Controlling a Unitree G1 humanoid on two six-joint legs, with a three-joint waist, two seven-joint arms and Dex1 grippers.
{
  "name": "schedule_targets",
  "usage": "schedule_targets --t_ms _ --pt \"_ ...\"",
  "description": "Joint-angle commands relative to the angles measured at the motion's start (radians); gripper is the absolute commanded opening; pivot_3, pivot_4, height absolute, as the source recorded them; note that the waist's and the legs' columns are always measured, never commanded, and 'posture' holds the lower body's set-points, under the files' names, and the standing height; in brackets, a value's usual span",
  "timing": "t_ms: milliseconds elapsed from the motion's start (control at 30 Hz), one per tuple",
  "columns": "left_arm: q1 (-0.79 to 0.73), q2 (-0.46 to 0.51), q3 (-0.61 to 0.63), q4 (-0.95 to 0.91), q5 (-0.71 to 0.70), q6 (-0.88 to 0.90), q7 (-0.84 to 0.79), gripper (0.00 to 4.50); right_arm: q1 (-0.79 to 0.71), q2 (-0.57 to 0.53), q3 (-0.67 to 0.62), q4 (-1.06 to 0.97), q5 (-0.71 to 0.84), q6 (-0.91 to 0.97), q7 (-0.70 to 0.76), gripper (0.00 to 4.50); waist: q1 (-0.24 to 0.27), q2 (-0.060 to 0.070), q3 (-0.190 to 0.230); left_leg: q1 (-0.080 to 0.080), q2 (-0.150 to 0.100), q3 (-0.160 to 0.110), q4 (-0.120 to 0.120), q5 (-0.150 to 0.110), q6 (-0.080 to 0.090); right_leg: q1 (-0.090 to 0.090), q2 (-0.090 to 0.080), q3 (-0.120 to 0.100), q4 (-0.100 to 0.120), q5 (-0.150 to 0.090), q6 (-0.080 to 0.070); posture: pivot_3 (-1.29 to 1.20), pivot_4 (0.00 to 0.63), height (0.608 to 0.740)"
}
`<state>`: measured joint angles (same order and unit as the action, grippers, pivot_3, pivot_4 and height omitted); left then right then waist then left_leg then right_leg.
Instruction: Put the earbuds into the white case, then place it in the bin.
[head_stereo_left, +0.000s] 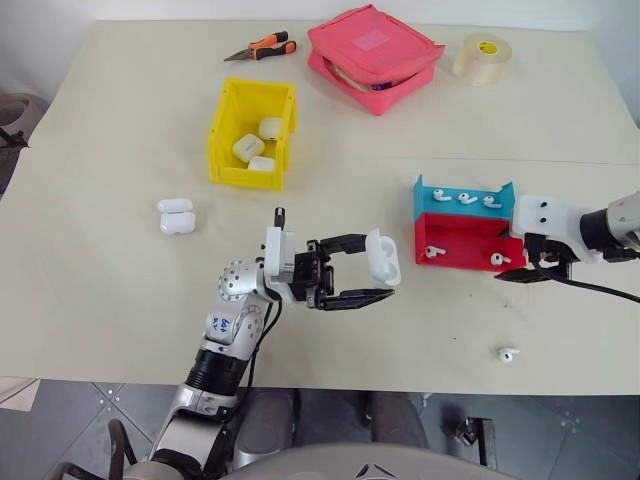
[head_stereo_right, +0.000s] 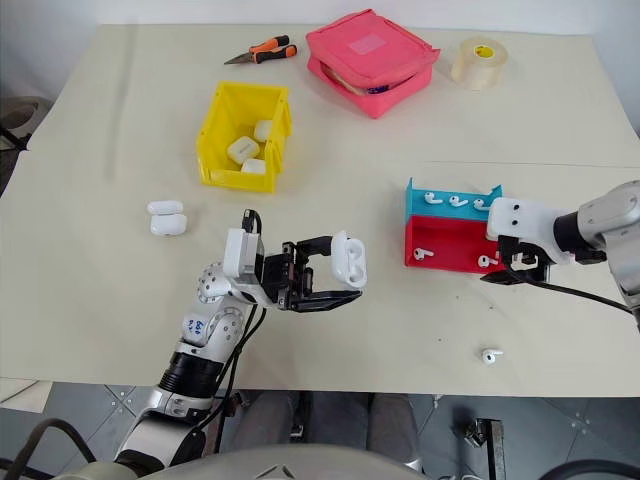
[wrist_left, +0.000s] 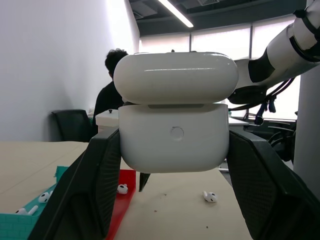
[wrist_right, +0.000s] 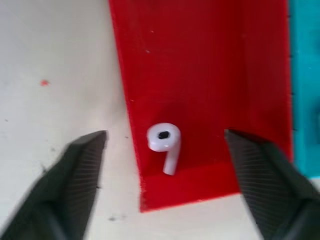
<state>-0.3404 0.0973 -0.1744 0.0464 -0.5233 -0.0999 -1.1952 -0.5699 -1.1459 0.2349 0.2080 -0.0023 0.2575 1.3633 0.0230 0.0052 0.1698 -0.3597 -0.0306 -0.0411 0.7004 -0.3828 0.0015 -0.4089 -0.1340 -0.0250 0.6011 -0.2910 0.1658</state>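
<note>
The white case (head_stereo_left: 383, 258) was pinched in the left pincer (head_stereo_left: 372, 270), held above the tabletop (head_stereo_left: 120, 140) near its front edge, lid hinged up. The fingers pressed on its two sides.

The right pincer (wrist_right: 165, 150) was spread wide and poised over one earbud (wrist_right: 165, 145) at a front corner of the red tray section (head_stereo_left: 465, 243), one finger outside the tray wall. Nothing was between its fingers.

Risks, as I judged them: the earbud was tiny and glossy and lay close to the tray's wall, so the fingers could catch the wall, tip the tray or flick the earbud away. If it were pinched off-centre it might slip out on the way to the case. The case was gripped only by its smooth sides, so pushing an earbud in could twist it in the grip.

Counts: six earbuds, with three in the blue section (head_stereo_left: 462, 197), two in the red section, and one loose on the tabletop (head_stereo_left: 509, 354). Five cases: one held, three in the yellow bin (head_stereo_left: 224, 130), and one lying open left of it (head_stereo_left: 176, 215). Also one pink pouch (head_stereo_left: 372, 55), one roll of tape (head_stereo_left: 482, 57) and one pair of pliers (head_stereo_left: 262, 47) along the far edge.
</note>
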Motion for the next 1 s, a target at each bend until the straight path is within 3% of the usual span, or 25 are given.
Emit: schedule_targets --t_ms 33,67,833,933,1000 --pt "-0.001 0.003 0.002 -0.042 -0.008 -0.004 0.007 2.79 -0.016 0.007 -0.005 0.027 -0.022 -0.029 0.014 2.44 0.0 0.0 0.0 0.0 0.0 0.0 0.0 0.0 0.0 0.0 0.0 0.0 0.0 0.0 0.0 0.0 0.15 0.74" --pt "-0.001 0.004 0.002 -0.043 -0.009 -0.004 0.008 2.79 -0.018 0.009 -0.005 0.033 -0.028 -0.034 0.016 2.14 0.0 0.0 0.0 0.0 0.0 0.0 0.0 0.0 0.0 0.0 0.0 0.0 0.0 0.0 0.0 0.0 0.15 0.74" --pt "-0.018 0.006 0.005 -0.042 -0.008 -0.005 0.025 2.79 -0.033 0.029 0.012 0.119 -0.115 -0.162 0.051 2.14 0.0 0.0 0.0 0.0 0.0 0.0 0.0 0.0 0.0 0.0 0.0 0.0 0.0 0.0 0.0 0.0 0.15 0.74" --pt "-0.02 0.005 0.006 -0.041 -0.007 -0.006 0.028 2.79 -0.035 0.032 0.016 0.13 -0.124 -0.178 0.057 1.5 0.0 0.0 0.0 0.0 0.0 0.0 0.0 0.0 0.0 0.0 0.0 0.0 0.0 0.0 0.0 0.0 0.15 0.74" --pt "-0.021 0.005 0.007 -0.041 -0.008 -0.006 0.03 2.79 -0.037 0.035 0.016 0.136 -0.127 -0.183 0.059 0.84 -0.002 0.0 0.0 0.0 0.0 0.0 0.001 0.0 0.0 0.0 0.0 0.0 0.0 0.0 0.0 0.0 0.15 0.74"
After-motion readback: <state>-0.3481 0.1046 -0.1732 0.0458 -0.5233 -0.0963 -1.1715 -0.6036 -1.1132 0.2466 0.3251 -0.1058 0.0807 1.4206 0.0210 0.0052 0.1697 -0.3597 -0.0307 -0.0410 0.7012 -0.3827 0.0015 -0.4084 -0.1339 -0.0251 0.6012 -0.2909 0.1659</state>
